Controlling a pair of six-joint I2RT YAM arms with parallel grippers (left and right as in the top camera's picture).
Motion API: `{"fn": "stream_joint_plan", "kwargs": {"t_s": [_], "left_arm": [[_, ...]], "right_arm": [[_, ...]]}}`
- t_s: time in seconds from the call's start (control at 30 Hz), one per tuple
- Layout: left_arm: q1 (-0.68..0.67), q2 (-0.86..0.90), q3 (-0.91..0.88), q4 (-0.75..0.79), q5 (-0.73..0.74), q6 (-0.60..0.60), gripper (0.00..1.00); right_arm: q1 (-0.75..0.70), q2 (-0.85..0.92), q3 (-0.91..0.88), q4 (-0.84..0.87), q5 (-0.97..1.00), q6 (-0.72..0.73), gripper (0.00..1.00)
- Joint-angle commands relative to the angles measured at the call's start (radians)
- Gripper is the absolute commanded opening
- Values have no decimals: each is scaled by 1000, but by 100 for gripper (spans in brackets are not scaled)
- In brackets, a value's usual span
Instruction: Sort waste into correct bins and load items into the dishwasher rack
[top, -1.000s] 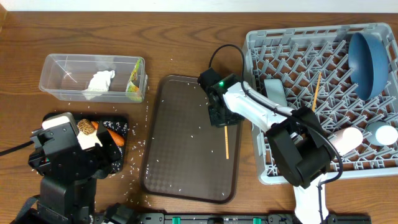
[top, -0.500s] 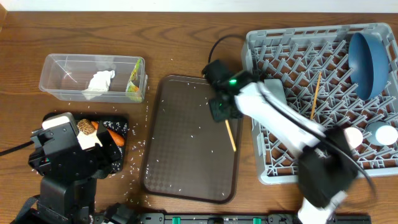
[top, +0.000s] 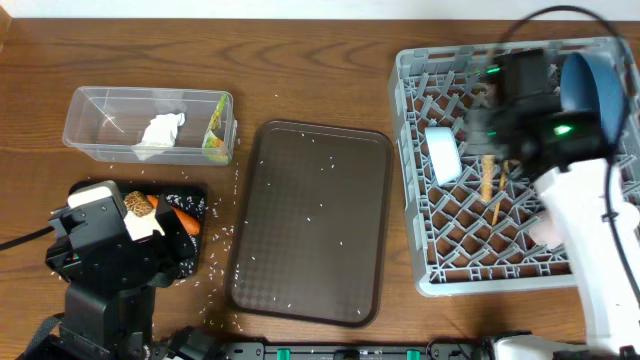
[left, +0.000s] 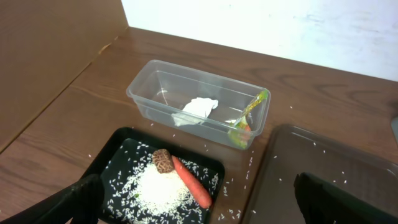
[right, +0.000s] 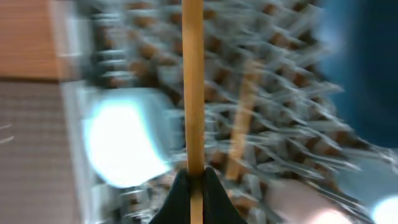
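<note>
We've got the right claw (right: 194, 177) clamped on a chopstick (right: 193, 81), its length pointing straight out over the dishwasher rack (top: 412, 240).

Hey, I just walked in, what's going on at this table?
The right fingers are pinching a chopstick above the rack, where the other chopstick and the blue dish already sit. The left fingers hang open by the black tray, which holds rice, a carrot and a brown lump. The napkin and wrapper are in the clear tub.
</note>
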Motion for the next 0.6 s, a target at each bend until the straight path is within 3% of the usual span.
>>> {"fn": "stream_joint_plan", "kwargs": {"t_s": [0.0, 0.57], "left_arm": [[4, 2, 3, -2, -15, -9, 98], [4, 2, 3, -3, -15, -9, 98]], "right_arm": [[-86, 42, -14, -13, 34, -86, 1], [-138, 255, -14, 76, 145, -88, 1]]}}
